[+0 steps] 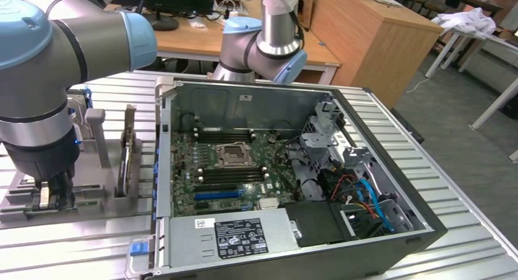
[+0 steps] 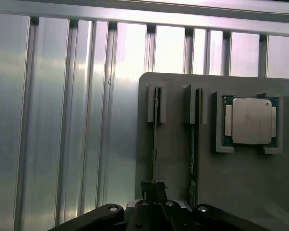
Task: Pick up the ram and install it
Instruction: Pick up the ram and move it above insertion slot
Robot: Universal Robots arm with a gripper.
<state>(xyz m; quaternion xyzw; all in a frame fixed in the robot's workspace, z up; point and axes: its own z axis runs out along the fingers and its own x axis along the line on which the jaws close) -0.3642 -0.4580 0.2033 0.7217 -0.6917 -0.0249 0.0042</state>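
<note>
Gripper (image 2: 154, 191): I read the fingers as clenched on the thin edge of the ram (image 2: 155, 144).
Ram: on edge in the grey holder (image 2: 176, 163), in the groove farther from the processor (image 2: 251, 121).
Second stick (image 2: 193, 144): just beside it.
Risk: my pinch has little to bite, so the stick could slip or cock in its guides.
Case (image 1: 389, 171): well apart; memory slots (image 1: 230, 174) look unfilled.

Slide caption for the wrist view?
Gripper shut on the ram standing on edge in its grey holder, beside a second stick and the silver processor chip.
</note>
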